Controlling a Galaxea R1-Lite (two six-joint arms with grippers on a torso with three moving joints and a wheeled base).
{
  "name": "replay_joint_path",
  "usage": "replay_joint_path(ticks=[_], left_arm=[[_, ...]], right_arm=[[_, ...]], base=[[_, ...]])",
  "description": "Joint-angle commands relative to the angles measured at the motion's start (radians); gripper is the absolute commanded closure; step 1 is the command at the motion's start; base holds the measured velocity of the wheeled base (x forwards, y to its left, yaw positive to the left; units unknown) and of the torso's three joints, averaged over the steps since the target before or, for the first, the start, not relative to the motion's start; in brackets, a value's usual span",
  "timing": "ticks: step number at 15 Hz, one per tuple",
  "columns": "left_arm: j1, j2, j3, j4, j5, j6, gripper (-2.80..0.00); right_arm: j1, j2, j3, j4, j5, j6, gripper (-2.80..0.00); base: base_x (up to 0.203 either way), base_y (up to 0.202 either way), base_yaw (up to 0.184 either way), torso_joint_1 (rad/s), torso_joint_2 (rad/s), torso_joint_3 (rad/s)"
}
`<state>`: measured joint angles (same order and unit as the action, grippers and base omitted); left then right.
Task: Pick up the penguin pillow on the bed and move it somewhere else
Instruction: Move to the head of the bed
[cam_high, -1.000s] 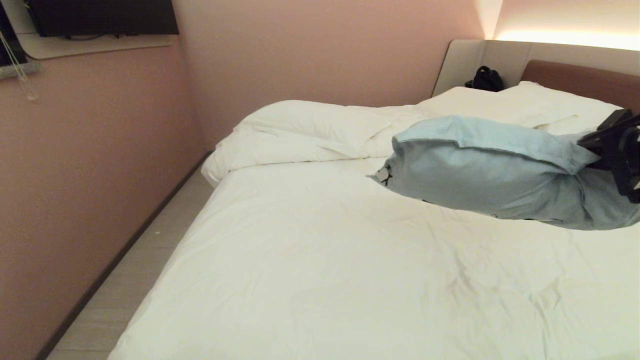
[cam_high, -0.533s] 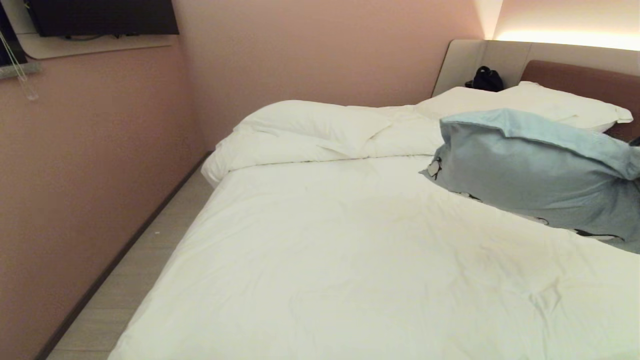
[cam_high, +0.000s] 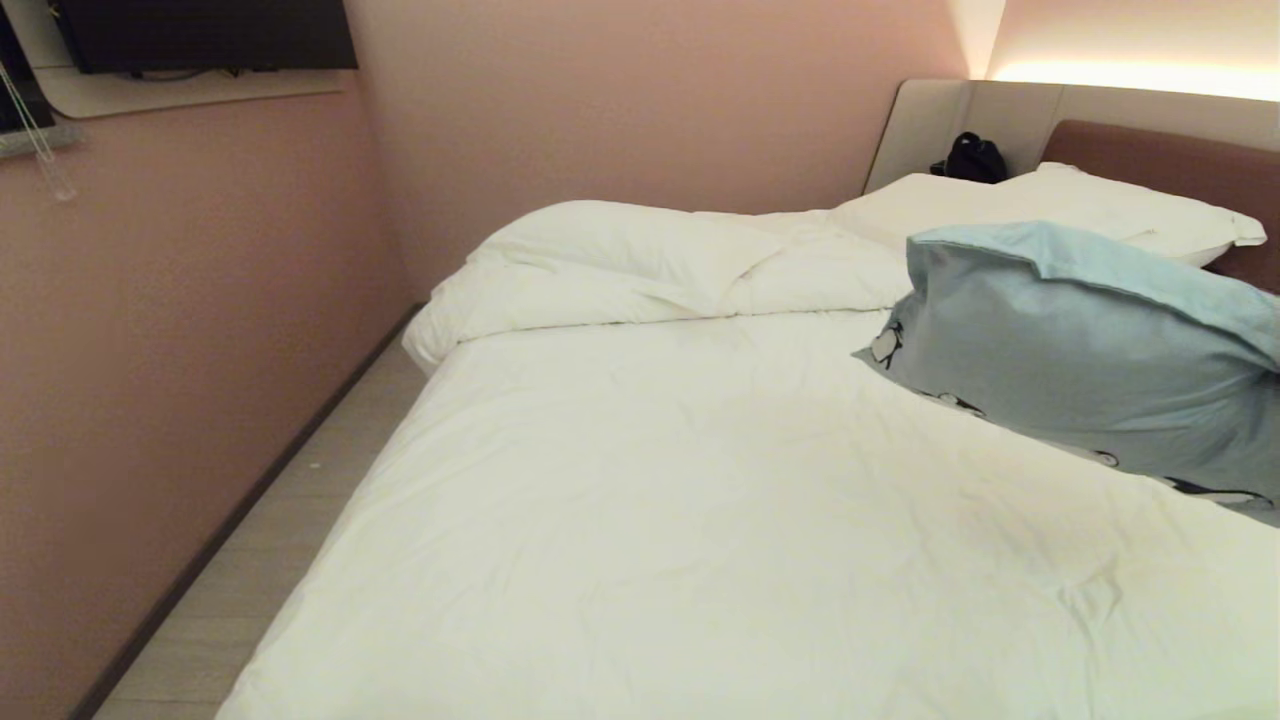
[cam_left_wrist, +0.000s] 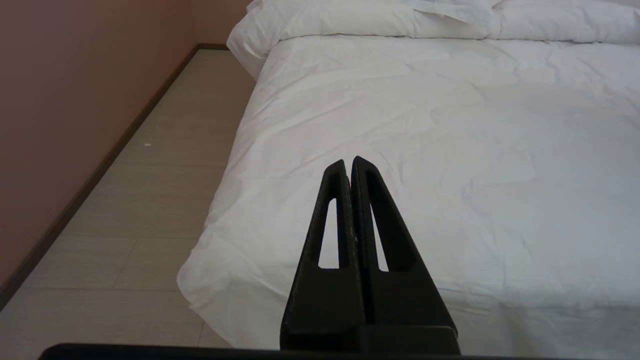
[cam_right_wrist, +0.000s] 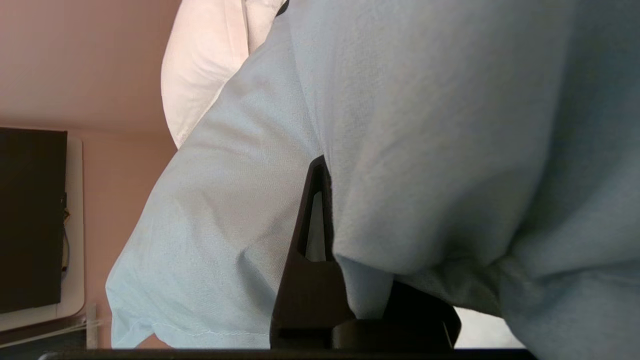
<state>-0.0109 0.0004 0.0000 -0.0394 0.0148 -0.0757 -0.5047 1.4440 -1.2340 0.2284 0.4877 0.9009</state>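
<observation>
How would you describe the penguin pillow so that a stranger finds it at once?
Look at the big white bed and go to its right side, near the brown headboard. The penguin pillow is there, in front of two plain white pillows. It alone is pale blue, with small black-and-white penguins along its lower edge.
</observation>
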Motion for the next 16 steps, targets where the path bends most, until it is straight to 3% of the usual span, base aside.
replay_joint_path(ticks=[1, 10, 16], left_arm=[[0.000, 0.000, 0.000, -0.001, 0.001, -0.001, 0.00], [0.000, 0.000, 0.000, -0.002, 0.001, 0.007, 0.00], [0.000, 0.000, 0.000, -0.002, 0.001, 0.007, 0.00]], right_arm=[[-0.002, 0.006, 0.005, 0.000, 0.006, 0.004, 0.00], [-0.002, 0.007, 0.005, -0.003, 0.009, 0.009, 0.00], [-0.012, 0.021, 0.010, -0.003, 0.045, 0.013, 0.00]], base=[[0.000, 0.000, 0.000, 0.000, 0.00, 0.000], [0.000, -0.007, 0.000, 0.000, 0.00, 0.000], [0.000, -0.179, 0.001, 0.002, 0.00, 0.005]])
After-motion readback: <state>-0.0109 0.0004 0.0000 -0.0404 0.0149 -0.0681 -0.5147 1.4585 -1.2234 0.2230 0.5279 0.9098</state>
